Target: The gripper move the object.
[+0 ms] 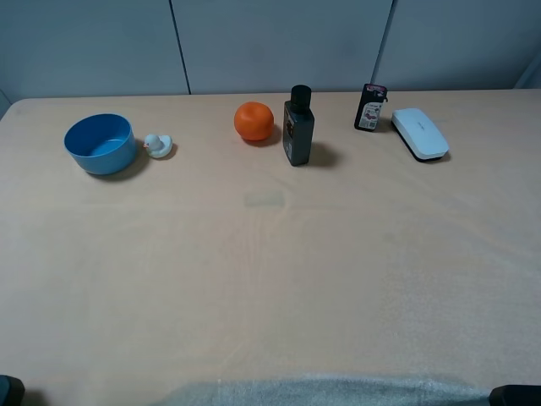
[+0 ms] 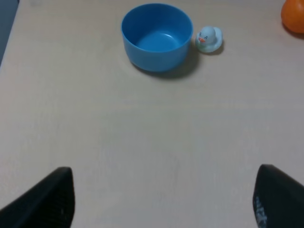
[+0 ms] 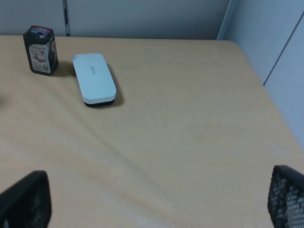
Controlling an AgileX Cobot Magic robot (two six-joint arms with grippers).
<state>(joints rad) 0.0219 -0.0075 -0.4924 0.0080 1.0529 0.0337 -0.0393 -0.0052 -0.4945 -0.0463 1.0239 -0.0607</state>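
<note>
The object, a tall dark green-black bottle [image 1: 298,125] with a round black cap, stands upright at the back middle of the table, just right of an orange ball [image 1: 254,121]. Both arms are raised at the near edge, far from it; only dark corners show in the high view. My left gripper [image 2: 164,202] is open, its two black fingertips [image 2: 47,199] wide apart over bare table. My right gripper [image 3: 156,202] is also open, fingertips [image 3: 287,197] spread with nothing between them. The bottle does not show in either wrist view.
A blue bowl [image 1: 101,144] and a small white duck [image 1: 158,145] sit at the back left. A small black packet [image 1: 370,107] with a red-white label and a white flat case [image 1: 419,133] lie at the back right. The table edge [image 3: 247,61] drops off right of the case.
</note>
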